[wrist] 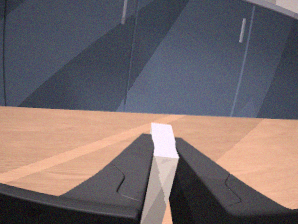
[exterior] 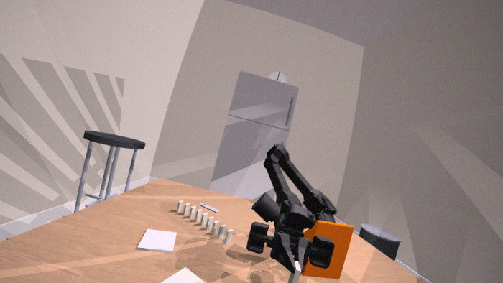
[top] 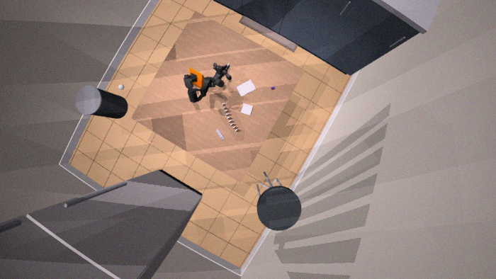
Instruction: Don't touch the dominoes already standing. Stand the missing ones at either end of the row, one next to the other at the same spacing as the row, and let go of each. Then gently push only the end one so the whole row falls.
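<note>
In the wrist view we see the fingers nearly closed and pinching a pale domino (wrist: 160,176) that points past them toward dark cabinets (wrist: 153,50), while the row is out of that view. The exterior view gives us the row of 9 standing dominoes (exterior: 205,219) on the bench (exterior: 90,230), well apart from the gripper (exterior: 295,266) held low in front of the orange box (exterior: 332,248). The top view shows us a spare domino (top: 220,134) lying flat near the row's far end, plus 2 white sheets (top: 246,87) beside the row.
</note>
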{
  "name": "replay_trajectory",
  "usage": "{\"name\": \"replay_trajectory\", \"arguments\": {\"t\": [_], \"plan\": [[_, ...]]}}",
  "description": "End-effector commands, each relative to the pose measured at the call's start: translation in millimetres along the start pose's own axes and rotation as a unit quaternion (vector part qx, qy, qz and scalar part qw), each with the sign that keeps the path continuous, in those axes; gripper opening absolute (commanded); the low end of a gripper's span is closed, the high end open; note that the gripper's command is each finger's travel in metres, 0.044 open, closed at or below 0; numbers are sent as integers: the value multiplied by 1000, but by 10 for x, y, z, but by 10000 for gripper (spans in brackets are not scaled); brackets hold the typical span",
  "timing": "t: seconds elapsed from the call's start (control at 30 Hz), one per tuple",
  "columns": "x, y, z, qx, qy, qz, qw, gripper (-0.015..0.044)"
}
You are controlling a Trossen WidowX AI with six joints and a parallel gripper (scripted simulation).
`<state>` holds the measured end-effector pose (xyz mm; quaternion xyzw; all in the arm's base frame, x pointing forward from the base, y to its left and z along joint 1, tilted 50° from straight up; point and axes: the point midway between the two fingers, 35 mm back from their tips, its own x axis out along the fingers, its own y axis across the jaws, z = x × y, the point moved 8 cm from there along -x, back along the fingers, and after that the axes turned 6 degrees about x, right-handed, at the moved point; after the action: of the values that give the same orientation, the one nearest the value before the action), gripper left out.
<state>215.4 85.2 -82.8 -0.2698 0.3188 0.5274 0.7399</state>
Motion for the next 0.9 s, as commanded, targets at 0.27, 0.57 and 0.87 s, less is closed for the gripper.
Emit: {"name": "replay_trajectory", "arguments": {"t": [0.27,0.57,0.87], "plan": [[-10,-10,17,-6,-5,-2,1000,21],[14,-92,-239,-6,3,-1,1000,21],[36,-154,-606,-5,8,1,1000,21]]}}
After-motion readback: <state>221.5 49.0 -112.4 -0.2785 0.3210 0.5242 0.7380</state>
